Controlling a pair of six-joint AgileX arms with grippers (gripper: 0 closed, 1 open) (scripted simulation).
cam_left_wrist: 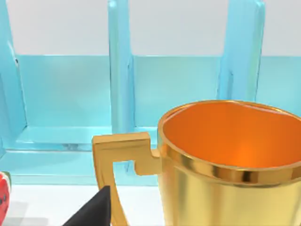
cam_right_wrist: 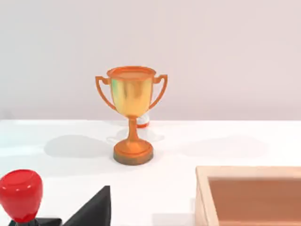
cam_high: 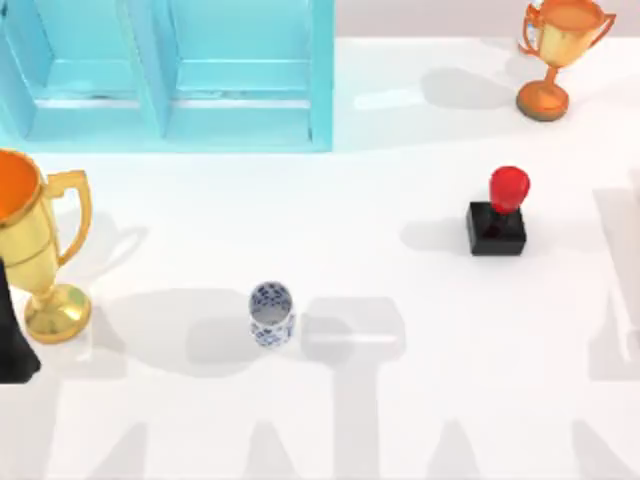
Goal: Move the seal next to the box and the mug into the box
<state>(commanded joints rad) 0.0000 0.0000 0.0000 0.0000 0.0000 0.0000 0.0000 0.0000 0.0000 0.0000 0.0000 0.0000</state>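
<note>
The seal point(cam_high: 500, 215), a red knob on a black block, stands upright at the table's right middle. The right wrist view has its knob point(cam_right_wrist: 21, 195) close by, beside a dark part of my right gripper point(cam_right_wrist: 91, 209). An open wooden box point(cam_right_wrist: 249, 195) sits near the seal in that view. The mug point(cam_high: 271, 313), white with blue flowers, stands upright at the front centre, away from both arms. My left arm point(cam_high: 15, 340) is a dark shape at the left edge, in front of a golden trophy. A dark part of my left gripper point(cam_left_wrist: 94, 209) shows beside that trophy's handle.
A large golden trophy point(cam_high: 30, 240) stands at the left, right in front of my left wrist camera point(cam_left_wrist: 225, 160). A smaller trophy point(cam_high: 555, 50) stands at the back right. A light-blue compartmented rack point(cam_high: 170, 70) fills the back left.
</note>
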